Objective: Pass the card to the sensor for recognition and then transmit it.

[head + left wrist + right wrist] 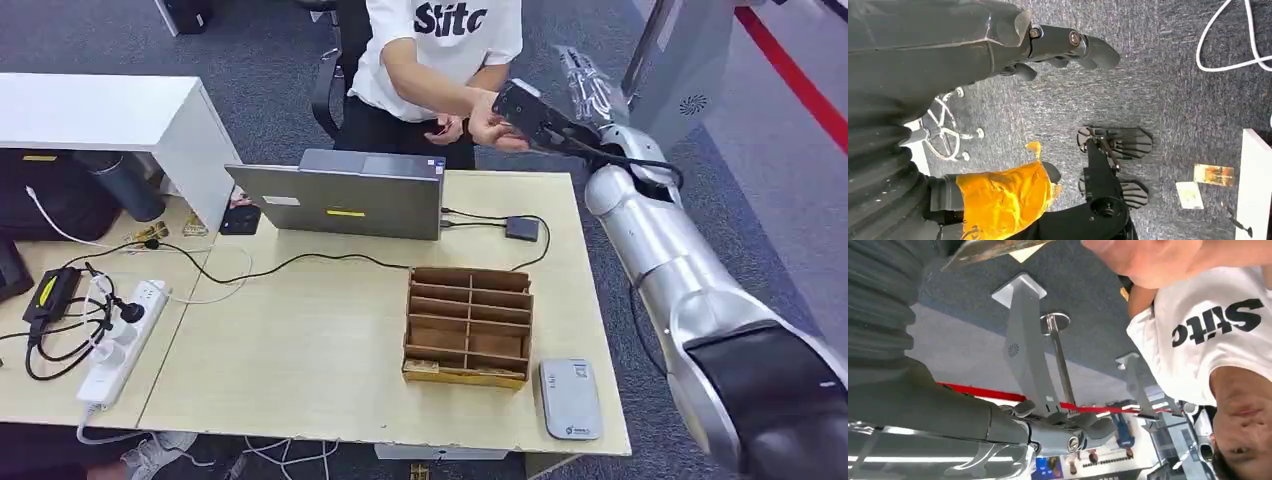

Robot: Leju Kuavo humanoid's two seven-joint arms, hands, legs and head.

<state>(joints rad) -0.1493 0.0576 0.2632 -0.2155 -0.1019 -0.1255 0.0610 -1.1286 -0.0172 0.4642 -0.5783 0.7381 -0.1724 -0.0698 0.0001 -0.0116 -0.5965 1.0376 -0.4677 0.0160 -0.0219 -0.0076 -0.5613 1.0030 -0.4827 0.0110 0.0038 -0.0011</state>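
We find the grey sensor [570,398] lying flat at the table's near right corner.

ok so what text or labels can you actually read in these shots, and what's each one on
"Stitc": black letters on the person's white t-shirt, cut off at the picture's edge.
Yellow label on the laptop: too small to read.
Marks on the grey card reader: too small to read.
Poster in the right wrist view: blurred.

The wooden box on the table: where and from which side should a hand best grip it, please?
Probably the wooden box by its right outer wall, from above: it lies flat, open-topped, with bare table beside that wall.
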